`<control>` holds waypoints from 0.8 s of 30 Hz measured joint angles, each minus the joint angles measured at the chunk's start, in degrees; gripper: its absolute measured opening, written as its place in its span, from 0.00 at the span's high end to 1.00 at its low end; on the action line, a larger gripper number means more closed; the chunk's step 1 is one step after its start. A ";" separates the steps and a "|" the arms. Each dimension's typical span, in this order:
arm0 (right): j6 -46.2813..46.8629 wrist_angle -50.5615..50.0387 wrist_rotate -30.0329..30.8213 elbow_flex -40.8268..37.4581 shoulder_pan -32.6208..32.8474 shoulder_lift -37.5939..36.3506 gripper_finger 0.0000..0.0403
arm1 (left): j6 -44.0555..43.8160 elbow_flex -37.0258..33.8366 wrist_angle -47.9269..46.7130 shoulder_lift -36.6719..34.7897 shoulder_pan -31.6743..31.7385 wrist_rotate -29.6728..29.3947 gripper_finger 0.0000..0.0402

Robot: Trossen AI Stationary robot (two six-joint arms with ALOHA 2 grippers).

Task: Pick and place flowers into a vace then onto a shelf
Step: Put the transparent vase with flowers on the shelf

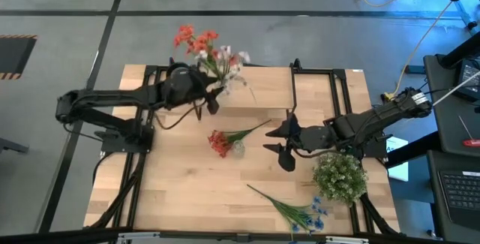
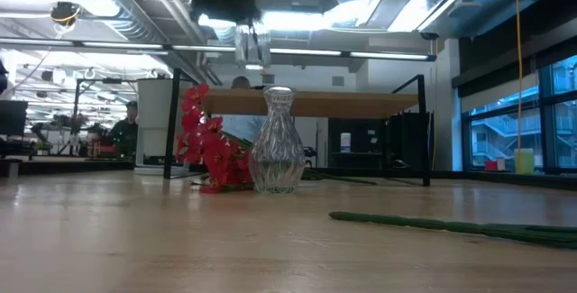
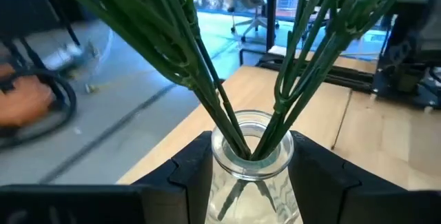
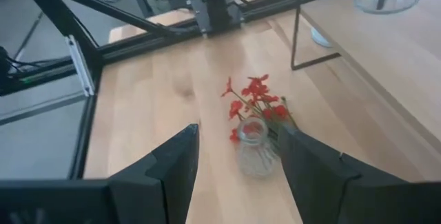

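My left gripper is out over the shelf, a light-wood plank on black legs, and is shut on a clear glass vase. That vase holds several green stems with red-orange and white blossoms. A second glass vase stands empty on the tabletop, with a red flower lying beside it. My right gripper hovers open just right of it, touching nothing. A blue-blossomed flower lies flat near the table's near edge. My left gripper pinches the vase's neck just under the rim between its two fingers, coming in level from the table's left. The vase stays upright with the stems standing out of its mouth. In the low view the vase shows above the shelf plank with a gap.
A bushy round green-and-white plant stands by my right arm near the table's right edge. The shelf's black legs stand behind the empty vase. A long green stem lies across the near right table. A person shows in the room beyond.
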 joint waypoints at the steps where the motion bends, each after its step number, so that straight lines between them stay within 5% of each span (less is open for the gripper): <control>1: 0.06 -0.49 0.01 0.00 -0.22 0.00 0.50 | -0.81 0.00 0.09 0.57 1.51 1.55 0.62; 20: 0.55 -3.98 0.01 0.00 -0.93 0.02 0.50 | -0.52 0.09 5.82 10.27 7.97 3.93 0.62; 24: 0.56 -4.02 0.00 0.00 -0.93 0.03 0.50 | -1.28 0.09 5.75 10.29 7.95 3.55 0.55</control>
